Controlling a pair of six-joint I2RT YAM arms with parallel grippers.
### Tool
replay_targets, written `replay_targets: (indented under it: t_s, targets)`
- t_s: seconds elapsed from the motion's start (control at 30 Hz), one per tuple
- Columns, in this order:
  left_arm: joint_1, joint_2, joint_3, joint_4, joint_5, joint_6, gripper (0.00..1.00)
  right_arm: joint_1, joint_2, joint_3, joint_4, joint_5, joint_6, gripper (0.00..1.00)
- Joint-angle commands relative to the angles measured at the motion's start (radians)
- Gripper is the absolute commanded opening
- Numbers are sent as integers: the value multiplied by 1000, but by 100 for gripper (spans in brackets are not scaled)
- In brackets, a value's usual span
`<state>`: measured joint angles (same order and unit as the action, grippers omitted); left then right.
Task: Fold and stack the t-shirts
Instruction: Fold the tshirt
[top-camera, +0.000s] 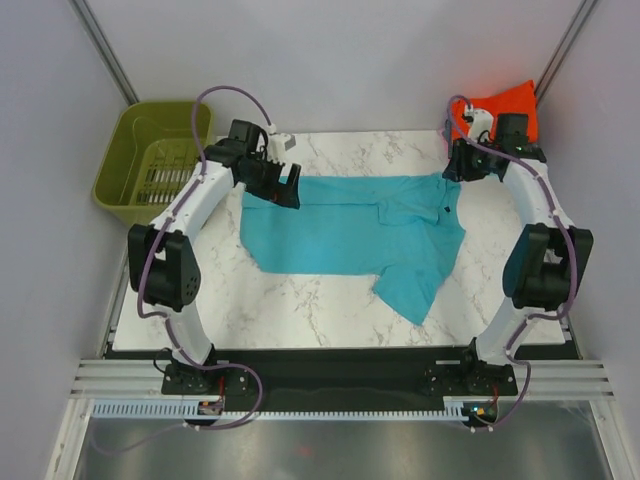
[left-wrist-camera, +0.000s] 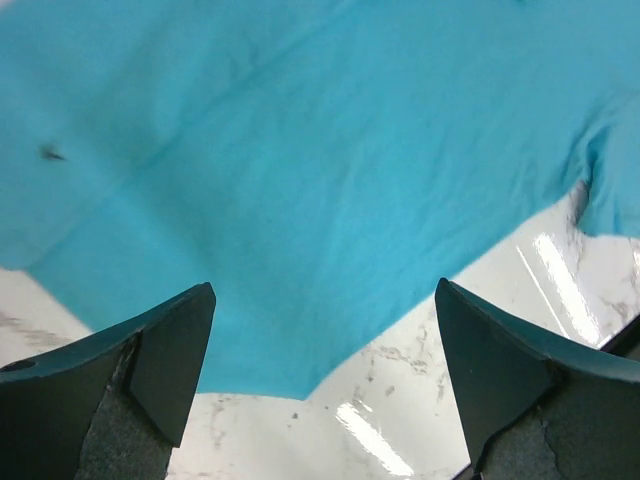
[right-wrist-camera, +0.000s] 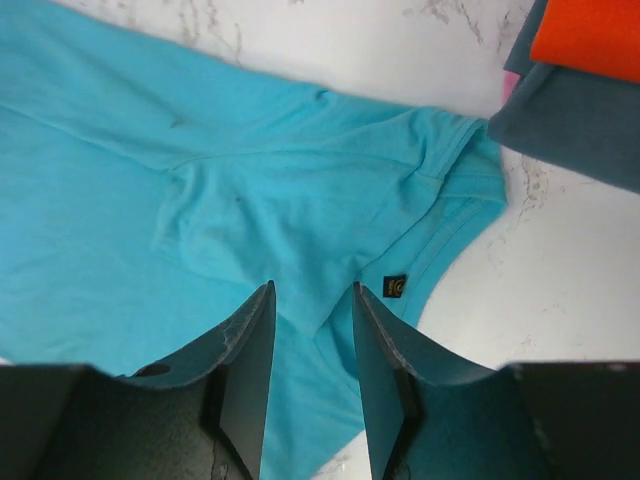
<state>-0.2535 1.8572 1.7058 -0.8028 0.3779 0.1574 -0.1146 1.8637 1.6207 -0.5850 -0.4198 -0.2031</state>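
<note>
Left tool: jaws wide apart, empty, well above the left edge of the teal shirt. Right tool: partly open, gripping nothing, above its collar end. Shirt spread mid-frame on marble tabletop. Orange shirt upper right, green basket upper left.

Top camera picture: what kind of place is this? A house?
Probably a robot lab booth, not a house: plain walls box in a marble-look table, two robot arms are bolted at its edge, and a teal t-shirt lies on it.
</note>
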Motion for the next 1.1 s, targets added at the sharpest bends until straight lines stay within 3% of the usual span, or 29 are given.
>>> replay_targets:
  t_s: [0.0, 0.13, 0.27, 0.87, 1.07]
  targets:
    - [3, 59, -138, -30, 115, -55, 99, -86, -21, -122, -38, -189, 31, 44]
    - [3, 86, -199, 5, 131, -59, 98, -155, 14, -177, -67, -429, 53, 43]
    - [3, 132, -187, 11, 145, -58, 98, -186, 61, -171, -111, -528, 16, 43]
    - [-1, 244, -195, 13, 110, -24, 99, -209, 219, -159, -193, -590, -254, 45]
    - [-13, 247, -206, 4, 85, -15, 99, -209, 262, -148, -147, -590, -251, 46]
